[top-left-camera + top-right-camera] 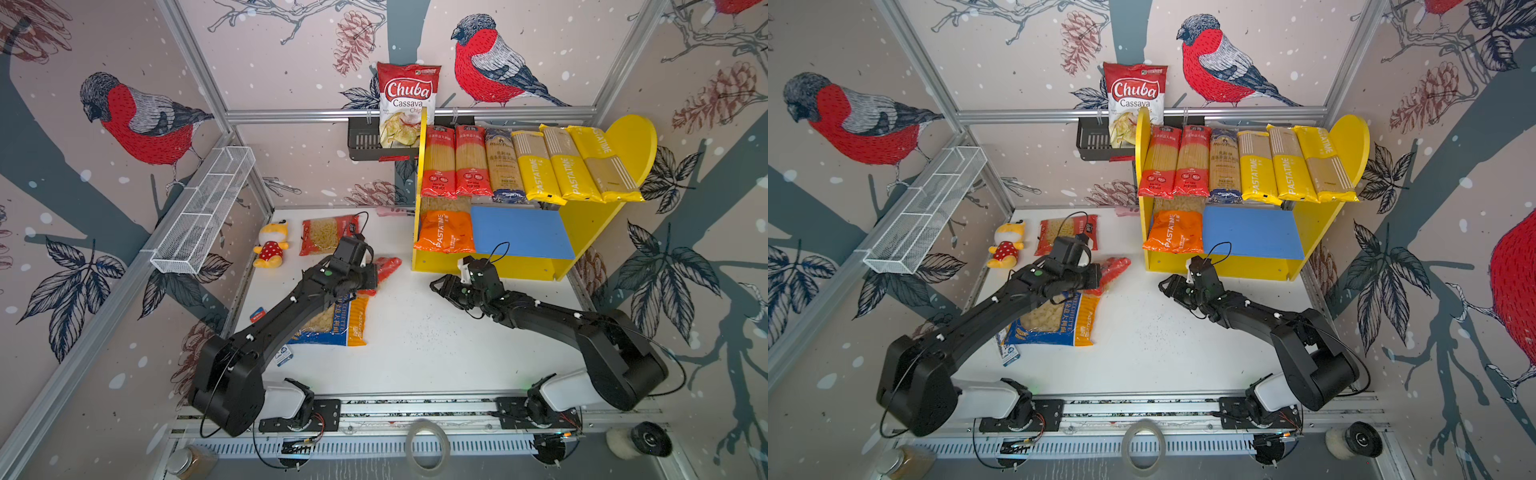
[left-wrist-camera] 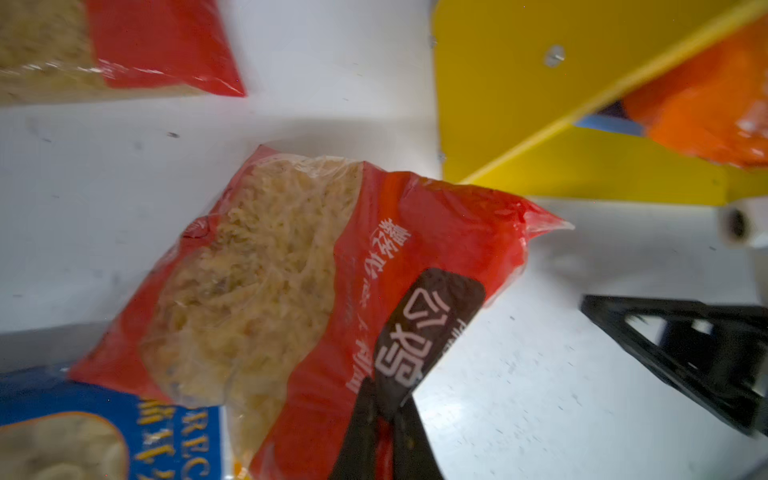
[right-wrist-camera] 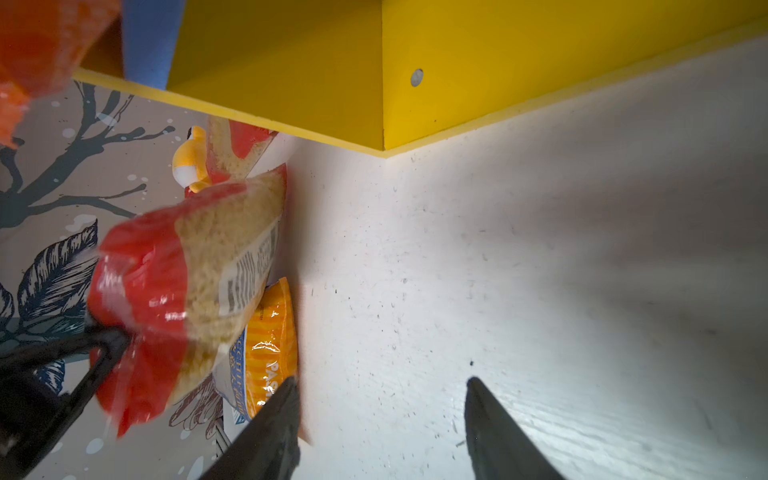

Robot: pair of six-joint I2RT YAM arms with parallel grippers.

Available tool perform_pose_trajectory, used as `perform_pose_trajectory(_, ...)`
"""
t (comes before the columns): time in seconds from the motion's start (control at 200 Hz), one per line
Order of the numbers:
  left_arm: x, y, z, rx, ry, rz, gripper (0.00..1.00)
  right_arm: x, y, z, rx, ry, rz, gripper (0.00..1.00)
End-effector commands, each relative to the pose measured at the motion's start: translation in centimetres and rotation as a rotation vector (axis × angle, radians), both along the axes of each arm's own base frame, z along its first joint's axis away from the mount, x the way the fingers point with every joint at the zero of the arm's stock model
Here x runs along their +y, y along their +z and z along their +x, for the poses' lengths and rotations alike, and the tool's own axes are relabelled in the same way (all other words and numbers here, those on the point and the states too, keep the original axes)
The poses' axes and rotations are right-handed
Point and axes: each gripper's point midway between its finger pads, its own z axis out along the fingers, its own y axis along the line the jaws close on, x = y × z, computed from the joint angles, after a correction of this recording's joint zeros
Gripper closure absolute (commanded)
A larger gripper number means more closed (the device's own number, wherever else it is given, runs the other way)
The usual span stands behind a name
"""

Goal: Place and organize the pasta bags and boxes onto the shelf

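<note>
Your left end effector [image 2: 384, 399] pinches the red plastic macaroni bag [image 2: 257, 270] by one edge, so it may slip before the yellow shelf [image 1: 594, 224] at two o'clock; right end effector [image 3: 381, 380] gapes empty.

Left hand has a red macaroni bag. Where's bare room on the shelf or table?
Blue lower board: bare from the orange bag to the yellow right side panel. Above it: crowded, six long packs side by side. Table: bare between the two arms, in front of the shelf. Table's left is crowded: lying red bag, blue-yellow bag, plush toy.
</note>
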Motion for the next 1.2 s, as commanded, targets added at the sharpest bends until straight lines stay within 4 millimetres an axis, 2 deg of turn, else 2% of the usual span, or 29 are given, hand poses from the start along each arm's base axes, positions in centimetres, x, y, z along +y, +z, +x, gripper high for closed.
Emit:
perform_pose_trajectory(0.0,-5.0,1.7,-1.9,0.016,-0.087,-0.224,0.97,0.2,0.0,0.3,-0.020,-0.001,-0.015,0.37)
perform_pose_trajectory(0.14,-8.8,1.7,-3.0,0.005,-0.172,-0.274,0.92,-0.3,-0.3,-0.2,-0.007,-0.018,-0.022,0.37)
perform_pose_trajectory(0.225,-10.5,2.6,-3.6,-0.014,-0.240,-0.308,0.80,-1.1,-0.2,-0.6,-0.006,-0.038,-0.036,0.37)
perform_pose_trajectory(0.295,-10.6,3.7,-3.6,-0.045,-0.270,-0.314,0.73,-1.9,-0.3,-1.1,-0.003,-0.055,-0.054,0.36)
perform_pose_trajectory(0.395,-9.2,4.2,-2.8,-0.101,-0.263,-0.260,0.66,-3.0,-0.6,-2.2,0.012,-0.069,-0.076,0.34)
perform_pose_trajectory(0.455,-7.5,3.9,-1.9,-0.103,-0.229,-0.238,0.63,-3.4,-0.9,-3.2,0.026,-0.068,-0.082,0.33)
perform_pose_trajectory(0.52,-5.3,2.9,-0.8,-0.098,-0.171,-0.208,0.61,-3.2,-1.4,-4.5,0.050,-0.057,-0.102,0.30)
perform_pose_trajectory(0.56,-3.8,2.0,0.0,-0.100,-0.131,-0.181,0.59,-3.0,-0.9,-5.2,0.042,-0.055,-0.103,0.28)
perform_pose_trajectory(0.655,-0.8,-0.1,1.5,-0.120,-0.034,-0.118,0.53,-1.9,-1.4,-7.1,0.074,-0.033,-0.114,0.25)
perform_pose_trajectory(0.75,1.0,-1.7,3.0,-0.159,0.037,-0.057,0.44,-0.2,-1.6,-8.6,0.080,0.004,-0.109,0.23)
perform_pose_trajectory(0.82,2.6,-3.5,4.2,-0.130,0.113,-0.011,0.39,1.1,-1.6,-9.3,0.080,0.033,-0.103,0.23)
perform_pose_trajectory(0.86,3.5,-4.5,4.8,-0.090,0.160,0.003,0.39,1.7,-2.5,-9.7,0.100,0.059,-0.117,0.24)
perform_pose_trajectory(0.951,3.8,-5.9,5.5,-0.037,0.153,0.053,0.38,3.5,-2.8,-10.5,0.108,0.121,-0.105,0.25)
perform_pose_trajectory(1.046,2.8,-7.7,5.4,0.011,0.112,0.031,0.38,4.8,-3.2,-11.1,0.118,0.165,-0.090,0.28)
perform_pose_trajectory(1.196,1.2,-9.8,3.7,0.093,0.049,-0.048,0.41,4.9,-3.8,-9.5,0.100,0.157,-0.086,0.38)
